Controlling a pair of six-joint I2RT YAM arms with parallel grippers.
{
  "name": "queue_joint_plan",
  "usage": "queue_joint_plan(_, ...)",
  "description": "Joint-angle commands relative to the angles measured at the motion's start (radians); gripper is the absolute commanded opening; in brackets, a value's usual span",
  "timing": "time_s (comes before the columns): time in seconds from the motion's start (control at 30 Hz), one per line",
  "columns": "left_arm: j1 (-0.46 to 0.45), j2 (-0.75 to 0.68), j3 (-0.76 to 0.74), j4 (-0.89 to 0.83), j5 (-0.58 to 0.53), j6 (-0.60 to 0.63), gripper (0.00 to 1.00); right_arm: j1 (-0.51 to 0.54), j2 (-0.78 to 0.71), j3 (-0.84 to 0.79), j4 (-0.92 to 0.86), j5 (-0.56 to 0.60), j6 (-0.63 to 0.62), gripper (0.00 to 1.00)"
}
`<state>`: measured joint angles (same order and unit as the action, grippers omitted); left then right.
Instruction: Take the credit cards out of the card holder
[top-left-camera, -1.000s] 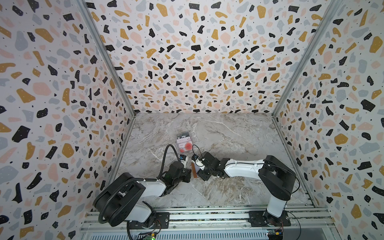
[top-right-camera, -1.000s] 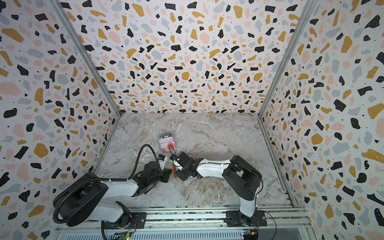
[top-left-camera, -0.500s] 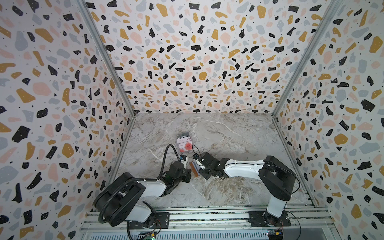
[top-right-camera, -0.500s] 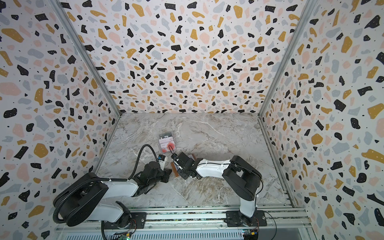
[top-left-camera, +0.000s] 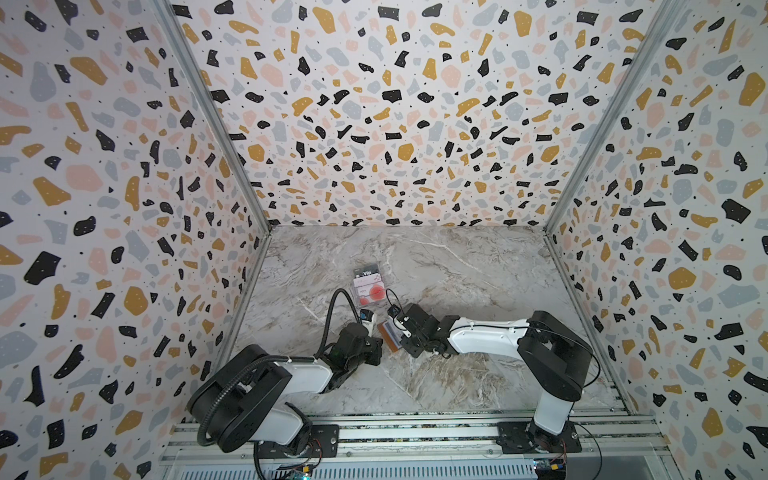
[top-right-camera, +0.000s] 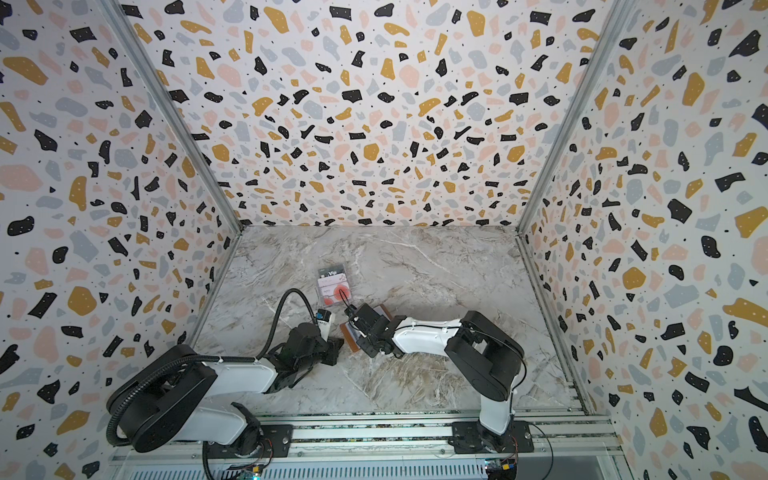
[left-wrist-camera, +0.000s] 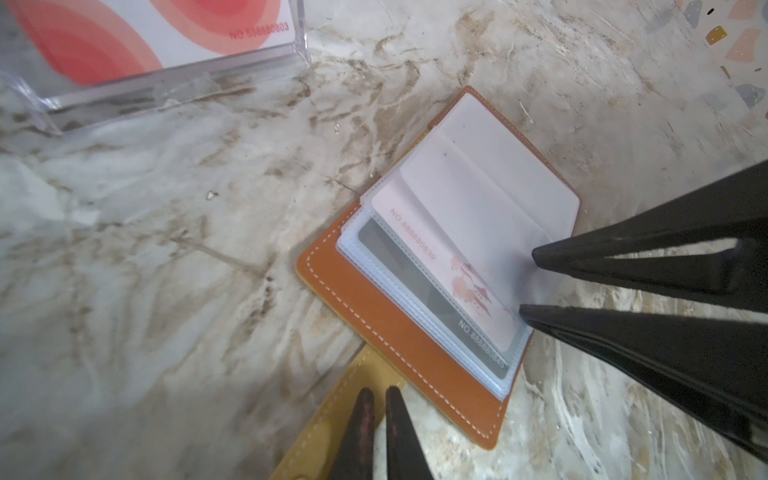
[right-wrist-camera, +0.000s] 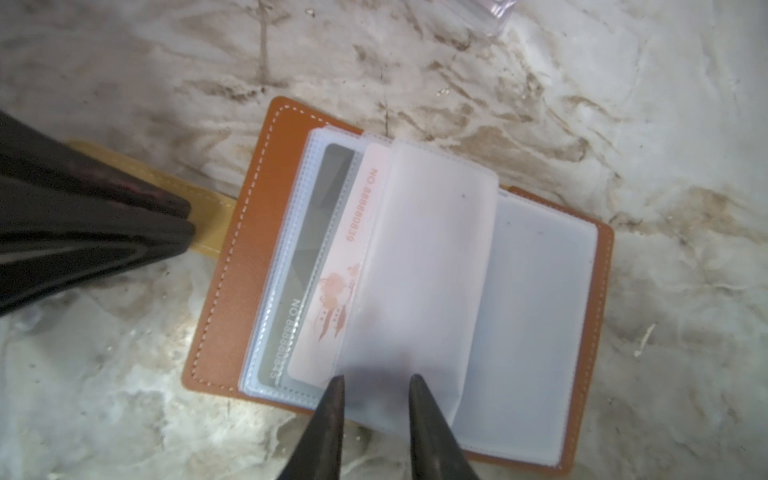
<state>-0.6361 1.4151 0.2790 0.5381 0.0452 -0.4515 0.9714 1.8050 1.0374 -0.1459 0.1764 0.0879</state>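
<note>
credit card (right-wrist-camera: 336, 270), "no.888880839" in red

- The card holder (top-left-camera: 388, 337) lies open on the worktop (top-left-camera: 478, 270).
- The clear case (top-left-camera: 368, 284) lies at 11 o'clock from it, near but apart.
- The credit cards (left-wrist-camera: 419, 241) sit in its sleeves and in the case.

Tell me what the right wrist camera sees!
An open tan card holder on a table shows a pink card and grey card in sleeves. The open right gripper straddles a lifted sleeve; the shut left gripper rests on its strap.
</note>
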Motion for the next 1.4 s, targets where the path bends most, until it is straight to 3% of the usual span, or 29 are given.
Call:
queue_joint_plan(0.0,-0.004,0.023,-0.018,-0.035,-0.013,0.020,0.11,-0.026,-0.046,-0.003,-0.050,0.008,0.019,0.23)
queue_joint_plan(0.33,-0.004,0.033,-0.012,-0.038,-0.007,0.027,0.11,-0.087,-0.065,-0.016,-0.036,-0.009,0.042,0.14)
queue_joint_plan(0.47,-0.004,0.036,-0.011,-0.034,-0.005,0.028,0.11,-0.086,-0.088,-0.025,-0.022,-0.076,0.014,0.16)
queue_joint_plan(0.6,-0.004,0.047,-0.006,-0.029,0.002,0.030,0.10,-0.079,-0.120,-0.055,0.020,-0.133,-0.006,0.28)
queue_joint_plan(0.93,-0.004,0.057,-0.003,-0.027,0.007,0.032,0.10,-0.039,-0.120,-0.053,0.063,-0.145,-0.070,0.62)
queue_joint_plan(1.37,-0.004,0.059,-0.004,-0.030,0.005,0.030,0.10,-0.018,-0.038,-0.031,0.063,-0.134,-0.113,0.66)
